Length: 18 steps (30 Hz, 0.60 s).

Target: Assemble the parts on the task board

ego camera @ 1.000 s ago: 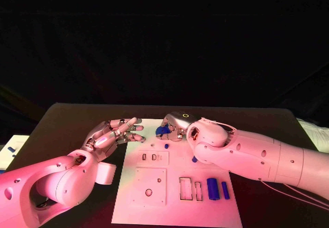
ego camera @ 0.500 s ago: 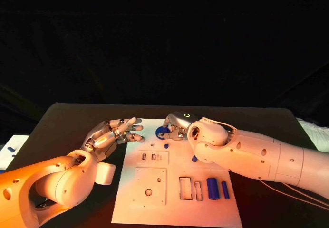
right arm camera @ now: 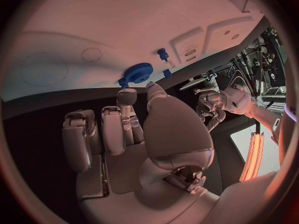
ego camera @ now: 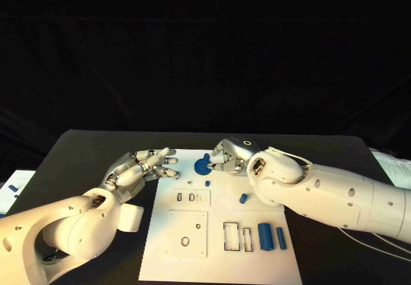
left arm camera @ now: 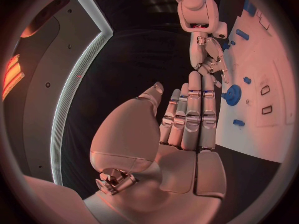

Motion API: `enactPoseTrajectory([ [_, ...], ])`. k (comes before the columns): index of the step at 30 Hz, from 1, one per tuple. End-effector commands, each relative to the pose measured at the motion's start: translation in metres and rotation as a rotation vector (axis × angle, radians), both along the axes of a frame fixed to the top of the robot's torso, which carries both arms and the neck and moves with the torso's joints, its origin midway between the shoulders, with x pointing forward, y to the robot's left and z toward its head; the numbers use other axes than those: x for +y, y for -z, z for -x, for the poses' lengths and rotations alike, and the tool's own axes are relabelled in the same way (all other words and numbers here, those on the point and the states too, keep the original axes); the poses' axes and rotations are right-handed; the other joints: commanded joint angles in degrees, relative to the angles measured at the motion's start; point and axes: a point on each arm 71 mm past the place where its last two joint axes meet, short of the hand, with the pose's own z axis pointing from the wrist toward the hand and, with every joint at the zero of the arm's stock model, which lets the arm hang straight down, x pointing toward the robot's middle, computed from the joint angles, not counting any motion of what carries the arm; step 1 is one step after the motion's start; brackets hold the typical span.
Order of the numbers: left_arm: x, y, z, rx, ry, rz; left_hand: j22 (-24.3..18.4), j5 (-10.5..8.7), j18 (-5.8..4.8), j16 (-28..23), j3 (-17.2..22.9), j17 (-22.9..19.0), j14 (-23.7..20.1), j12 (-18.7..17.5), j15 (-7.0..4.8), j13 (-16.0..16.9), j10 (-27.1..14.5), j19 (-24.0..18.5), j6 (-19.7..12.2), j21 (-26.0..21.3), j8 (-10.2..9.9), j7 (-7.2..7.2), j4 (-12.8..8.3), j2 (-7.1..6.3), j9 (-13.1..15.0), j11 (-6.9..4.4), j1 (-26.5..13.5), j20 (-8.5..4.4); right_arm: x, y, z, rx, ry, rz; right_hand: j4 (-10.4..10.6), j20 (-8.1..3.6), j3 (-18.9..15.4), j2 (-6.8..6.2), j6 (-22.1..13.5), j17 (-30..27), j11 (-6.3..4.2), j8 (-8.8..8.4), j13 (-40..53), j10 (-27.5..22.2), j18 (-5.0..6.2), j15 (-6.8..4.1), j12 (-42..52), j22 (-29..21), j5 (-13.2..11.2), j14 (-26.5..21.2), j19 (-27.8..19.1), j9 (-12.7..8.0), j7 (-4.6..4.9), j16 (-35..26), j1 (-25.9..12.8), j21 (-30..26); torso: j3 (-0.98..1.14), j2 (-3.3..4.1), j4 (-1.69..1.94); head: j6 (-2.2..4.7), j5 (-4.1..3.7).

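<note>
Nothing on the white rectangular task board (ego camera: 218, 237) had shifted over the last second; my right hand (ego camera: 230, 155) had only drawn slightly back from the small blue toothed gear (ego camera: 202, 166), which stayed at the board's far edge. I could see that gear lying flat on the board, with the right hand's fingers (right arm camera: 126, 98) just beside it and apparently not closed around it, so I judged the gear released where it belonged. My left hand (ego camera: 139, 168) hovered over the black tabletop (ego camera: 77, 154) just beside the board's far left corner, fingers spread and holding nothing, probably kept clear. Two blue cylindrical pegs (ego camera: 271, 236) lay beside the rectangular slots near the board's near edge, awaiting fitting.
</note>
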Motion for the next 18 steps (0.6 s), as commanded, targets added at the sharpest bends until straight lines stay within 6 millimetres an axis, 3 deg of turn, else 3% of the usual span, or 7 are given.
enactPoseTrajectory([
  [1, -0.001, -0.001, 0.000, -0.004, 0.015, 0.014, 0.01, -0.07, 0.62, -0.39, 0.05, 0.06, 0.43, -0.39, -0.02, -0.07, 0.24, 0.42, 0.22, 0.09, -0.26, -0.04, -0.15, -0.05, -0.06, 0.07, 0.39, 0.15, -0.009, -0.011, 0.007, -0.017, -0.104, -0.157, -0.09, 0.15, -0.44, -0.07, -0.69, 0.03, 0.31, -0.37, -0.04, -0.10, -0.99, 0.11, -0.37, 12.35, -1.96, 3.04, 3.74, -0.06, -0.03, -0.16, 1.42, -0.17, 0.01, -0.09, -0.20, 0.15, -0.24],
  [8, -0.001, 0.000, -0.001, -0.002, 0.015, 0.015, 0.01, -0.07, 0.62, -0.46, 0.05, 0.14, 0.42, -0.49, -0.01, -0.07, 0.24, 0.42, 0.22, 0.08, -0.34, -0.02, -0.16, -0.05, -0.06, 0.08, 0.38, 0.15, -0.058, -0.017, 0.011, 0.087, -0.093, -0.287, -1.73, 0.08, -0.35, -0.22, -0.17, 0.08, 0.08, -0.11, -0.12, -0.30, -0.96, -0.04, -0.75, 12.23, -1.42, 3.04, 3.63, 0.10, -0.24, -0.22, 5.44, -0.24, 0.44, -0.35, -0.71, 0.07, -0.14],
  [14, -0.003, 0.001, -0.002, -0.001, 0.017, 0.016, 0.01, -0.07, 0.62, -0.46, 0.05, 0.15, 0.42, -0.49, -0.01, -0.07, 0.24, 0.42, 0.22, 0.08, -0.34, -0.02, -0.16, -0.05, -0.06, 0.08, 0.38, 0.15, -0.116, -0.016, 0.010, 0.127, -0.016, -0.268, -3.63, -0.15, -0.28, -0.84, 0.65, 0.11, -0.22, 0.00, -0.21, -0.22, -0.85, -0.30, -0.97, 11.84, -1.06, 3.04, 3.31, 0.18, -0.48, -0.29, 8.63, -0.44, 0.71, -0.50, -1.05, 0.05, -0.48],
  [18, -0.003, 0.002, -0.003, -0.001, 0.016, 0.016, 0.01, -0.07, 0.62, -0.48, 0.05, 0.17, 0.42, -0.52, 0.00, -0.07, 0.25, 0.41, 0.23, 0.07, -0.35, -0.02, -0.17, -0.05, -0.06, 0.08, 0.39, 0.16, -0.143, -0.014, 0.011, 0.124, 0.020, -0.238, -4.13, -0.21, -0.42, -1.23, 0.72, 0.11, -0.26, -0.07, -0.43, -0.26, -0.84, -0.35, -1.32, 11.80, -1.08, 3.04, 3.28, 0.15, -0.50, -0.32, 9.42, -0.46, 0.82, -0.46, -1.21, 0.15, -0.86],
])
